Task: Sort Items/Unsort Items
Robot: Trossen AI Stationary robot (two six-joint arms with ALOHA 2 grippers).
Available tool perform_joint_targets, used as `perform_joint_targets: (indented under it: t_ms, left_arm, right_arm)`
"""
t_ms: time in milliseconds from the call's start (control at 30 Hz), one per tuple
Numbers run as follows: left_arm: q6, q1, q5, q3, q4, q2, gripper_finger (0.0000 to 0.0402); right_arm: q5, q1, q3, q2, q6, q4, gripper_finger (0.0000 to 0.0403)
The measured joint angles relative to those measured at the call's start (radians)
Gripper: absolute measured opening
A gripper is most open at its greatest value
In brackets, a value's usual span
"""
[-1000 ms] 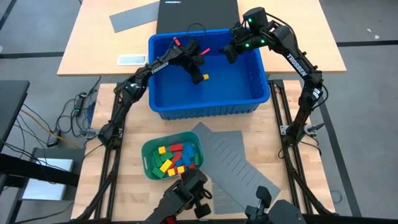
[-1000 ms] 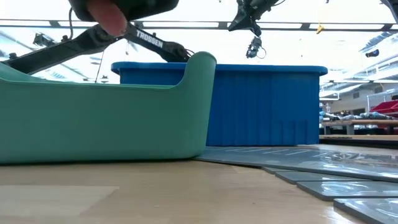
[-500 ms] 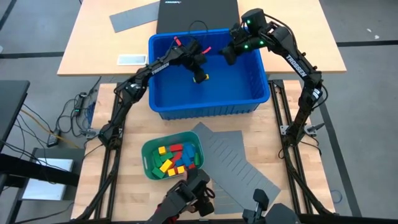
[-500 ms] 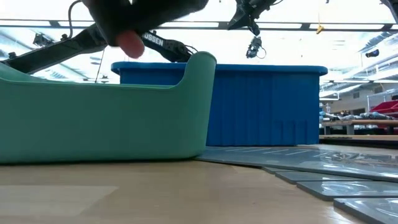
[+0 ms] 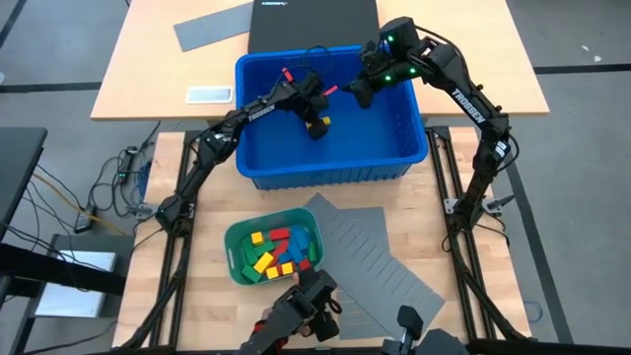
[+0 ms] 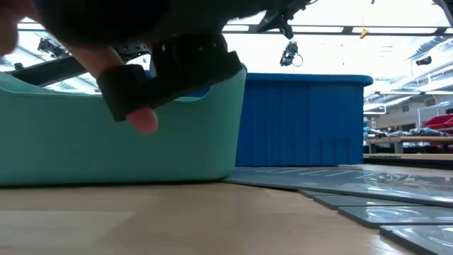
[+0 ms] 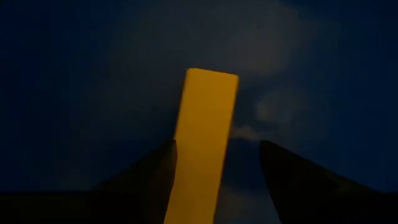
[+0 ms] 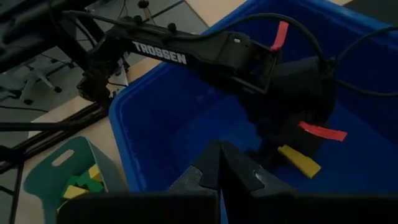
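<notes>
Yellow block (image 7: 202,143) lay lengthwise between the left claw's (image 5: 317,123) spread, empty fingers (image 7: 149,177) inside the blue bin (image 5: 394,158); right claw (image 5: 361,91) shut, farther off.

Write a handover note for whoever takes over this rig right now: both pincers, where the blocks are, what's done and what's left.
Left pincer: open inside the blue bin, a yellow block between its fingers, not yet grasped.
Right pincer: shut, empty, over the bin's far right part.
Other blocks: red, yellow, green and blue, piled in the teal tray beside the grey slotted sheet.
Done: the tray's whole pile.
Left: the yellow block in the bin.
</notes>
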Motion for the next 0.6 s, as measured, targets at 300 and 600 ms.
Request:
perform_joint_targets:
  t_ms: [300, 600]
  left_arm:
    - [0.049, 0.0, -0.039, 0.0, 0.018, 0.003, 0.0236]
    - [0.044, -0.003, -0.017, 0.007, 0.009, 0.054, 0.0203]
  right_arm:
    - [-0.002, 0.0, 0.0, 0.0, 0.0, -0.027, 0.0003]
    - [-0.002, 0.011, 0.0, 0.0, 0.002, -0.029, 0.0004]
